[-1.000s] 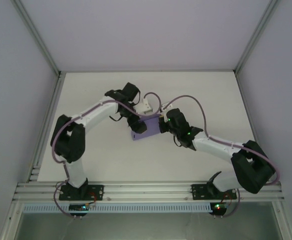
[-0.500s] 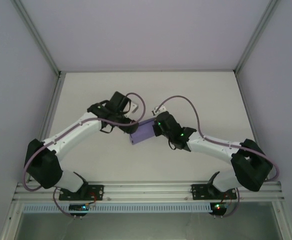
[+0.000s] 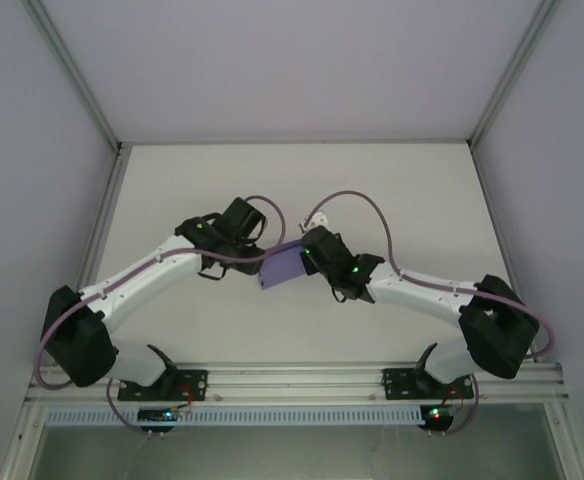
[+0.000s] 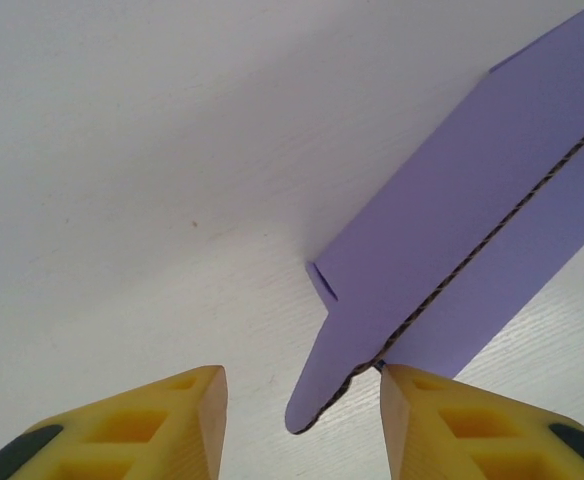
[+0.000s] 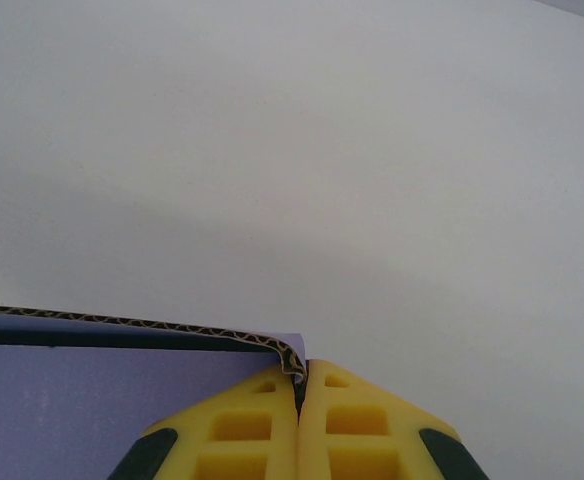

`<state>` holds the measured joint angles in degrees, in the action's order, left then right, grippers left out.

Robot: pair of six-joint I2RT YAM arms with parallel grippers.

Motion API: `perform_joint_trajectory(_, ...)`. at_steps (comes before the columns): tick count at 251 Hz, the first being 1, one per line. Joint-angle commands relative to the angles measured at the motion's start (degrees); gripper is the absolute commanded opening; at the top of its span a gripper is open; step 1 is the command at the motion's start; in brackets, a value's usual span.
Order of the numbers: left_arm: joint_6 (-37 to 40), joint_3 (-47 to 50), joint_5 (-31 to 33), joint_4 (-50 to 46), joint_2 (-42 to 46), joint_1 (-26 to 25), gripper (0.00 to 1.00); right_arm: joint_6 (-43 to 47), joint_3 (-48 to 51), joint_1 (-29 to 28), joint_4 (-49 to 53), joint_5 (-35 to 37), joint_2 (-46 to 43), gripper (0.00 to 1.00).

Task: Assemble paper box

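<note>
The paper box (image 3: pixel 282 265) is a lavender-purple card piece held off the table between the two arms. My right gripper (image 3: pixel 307 252) is shut on its right edge; in the right wrist view the yellow fingers (image 5: pixel 262 420) pinch the bent corrugated edge of the box (image 5: pixel 122 400). My left gripper (image 3: pixel 260 258) is at the box's left end. In the left wrist view a rounded flap of the box (image 4: pixel 472 230) reaches between the open jaws of the left gripper (image 4: pixel 302 375). The right finger (image 4: pixel 442 420) touches the flap's edge; the left finger is apart from it.
White table (image 3: pixel 172 180) with metal frame posts (image 3: pixel 102 200) at left and right, and a rail (image 3: pixel 292 378) along the near edge. Purple cables (image 3: pixel 357 200) loop over both wrists above the box.
My left arm has swung left and stretched lower, bringing its gripper to the box's left end with its jaws narrower. The right gripper and box have shifted slightly left.
</note>
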<state>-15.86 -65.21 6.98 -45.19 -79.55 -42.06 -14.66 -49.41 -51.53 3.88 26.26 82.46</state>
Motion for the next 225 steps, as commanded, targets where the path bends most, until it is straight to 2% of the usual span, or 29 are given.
perform_joint_trajectory(1, -0.9, 0.5, 0.8, 0.2, 0.8, 0.0, 0.37, -1.2, 1.2, -0.9, 10.3, -2.4, 2.4, 0.00)
perform_joint_trajectory(31, -1.3, 1.4, -0.3, 2.3, 0.1, 0.1, 0.29, -1.3, 1.0, -1.0, 10.5, -2.2, 2.3, 0.00)
perform_joint_trajectory(52, -2.4, 1.7, -0.6, 3.1, 0.2, 0.3, 0.12, -1.3, 0.8, -1.1, 10.6, -2.4, 2.4, 0.00)
perform_joint_trajectory(69, -3.3, 2.2, -2.5, 4.4, 0.3, 0.3, 0.11, -1.4, 0.8, -1.2, 10.8, -2.3, 2.5, 0.00)
perform_joint_trajectory(99, -7.0, 2.5, -4.6, 5.5, -0.3, 0.4, 0.00, -1.5, 0.6, -1.5, 11.1, -1.5, 2.5, 0.00)
perform_joint_trajectory(156, -23.1, 6.2, -7.0, 7.7, 0.2, 0.4, 0.00, -7.4, 0.1, -3.6, 13.9, 4.1, 1.7, 0.00)
perform_joint_trajectory(225, -31.3, 11.2, -4.0, 11.6, 1.7, 0.4, 0.00, -10.2, 0.8, -5.0, 13.8, 5.2, 1.5, 0.00)
